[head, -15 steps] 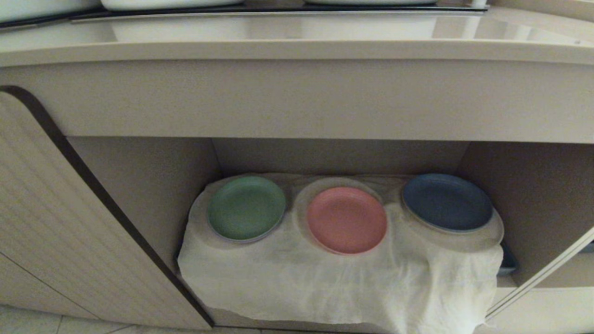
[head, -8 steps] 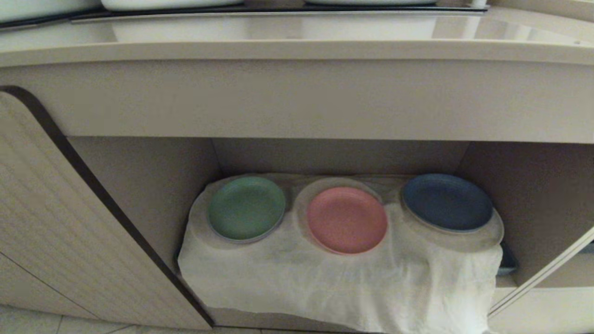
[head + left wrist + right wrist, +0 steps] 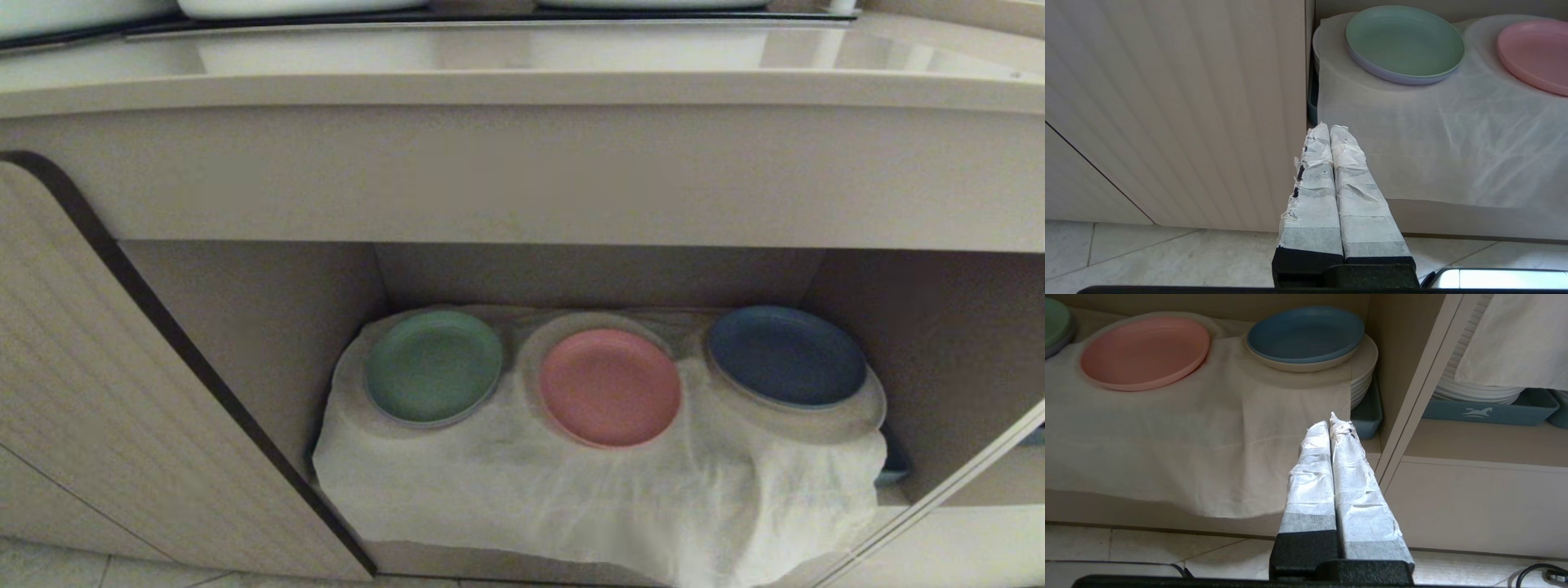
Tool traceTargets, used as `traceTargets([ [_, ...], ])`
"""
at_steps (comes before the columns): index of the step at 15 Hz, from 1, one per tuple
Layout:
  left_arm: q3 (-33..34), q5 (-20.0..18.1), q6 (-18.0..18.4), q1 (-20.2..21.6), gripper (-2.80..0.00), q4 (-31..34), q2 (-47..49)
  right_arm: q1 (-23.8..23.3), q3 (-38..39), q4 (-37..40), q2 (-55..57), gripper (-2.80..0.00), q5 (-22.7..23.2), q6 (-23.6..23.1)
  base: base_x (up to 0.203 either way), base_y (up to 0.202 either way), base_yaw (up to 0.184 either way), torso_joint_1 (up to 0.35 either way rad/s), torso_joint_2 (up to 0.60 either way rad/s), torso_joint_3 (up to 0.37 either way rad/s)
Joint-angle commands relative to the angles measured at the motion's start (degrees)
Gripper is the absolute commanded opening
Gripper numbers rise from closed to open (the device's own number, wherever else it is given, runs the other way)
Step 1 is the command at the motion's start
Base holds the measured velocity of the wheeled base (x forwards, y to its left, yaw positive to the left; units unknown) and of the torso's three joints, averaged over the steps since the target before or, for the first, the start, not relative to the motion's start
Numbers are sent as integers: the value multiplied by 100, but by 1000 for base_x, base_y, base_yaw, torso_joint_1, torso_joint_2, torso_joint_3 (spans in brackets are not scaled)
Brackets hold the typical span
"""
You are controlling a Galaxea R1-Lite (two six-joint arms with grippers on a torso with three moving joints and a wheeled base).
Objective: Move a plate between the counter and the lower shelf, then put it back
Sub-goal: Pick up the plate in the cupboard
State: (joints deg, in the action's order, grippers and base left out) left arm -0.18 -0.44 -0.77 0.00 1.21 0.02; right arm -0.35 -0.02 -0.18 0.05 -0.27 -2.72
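no plate on the lower shelf (image 3: 939, 343) has moved: plate (image 3: 610, 387) unshifted, both jaws closed, empty.

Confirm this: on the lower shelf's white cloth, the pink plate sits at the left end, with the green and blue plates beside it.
Not quite. The pink plate sits in the middle, between the green plate on the left and the blue plate on the right, all on the white cloth. The head view shows it.

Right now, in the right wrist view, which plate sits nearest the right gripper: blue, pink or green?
From the right gripper, shut and low before the shelf:
1. Blue plate, straight ahead.
2. Pink plate, middle of the cloth.
3. Green plate, far end.
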Motion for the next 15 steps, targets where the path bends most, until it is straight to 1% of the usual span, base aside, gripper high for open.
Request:
traceTargets([
  [1, 1, 0, -2, 0, -280, 2, -2, 0, -5, 10, -5, -280, -8, -4, 0, 0, 0, 0, 0, 0],
  [3, 1, 0, -2, 0, -280, 2, -2, 0, -6, -15, -5, -280, -8, 11, 0, 0, 0, 0, 0, 0],
  [4, 1, 0, -2, 0, -280, 2, -2, 7, -13, 19, -5, -280, 19, -98, 0, 0, 0, 0, 0, 0],
  [9, 1, 0, -2, 0, -280, 2, -2, 27, -33, 54, 32, -280, 54, -106, 0, 0, 0, 0, 0, 0],
  [11, 1, 0, -2, 0, -280, 2, -2, 27, -136, 51, 385, -280, 63, -110, 0, 0, 0, 0, 0, 0],
  [12, 1, 0, -2, 0, -280, 2, -2, 37, -324, 51, 676, -280, 103, -87, 0, 0, 0, 0, 0, 0],
  [15, 1, 0, -2, 0, -280, 2, -2, 146, -789, 75, 1336, -280, 664, 23, 0, 0, 0, 0, 0, 0],
])
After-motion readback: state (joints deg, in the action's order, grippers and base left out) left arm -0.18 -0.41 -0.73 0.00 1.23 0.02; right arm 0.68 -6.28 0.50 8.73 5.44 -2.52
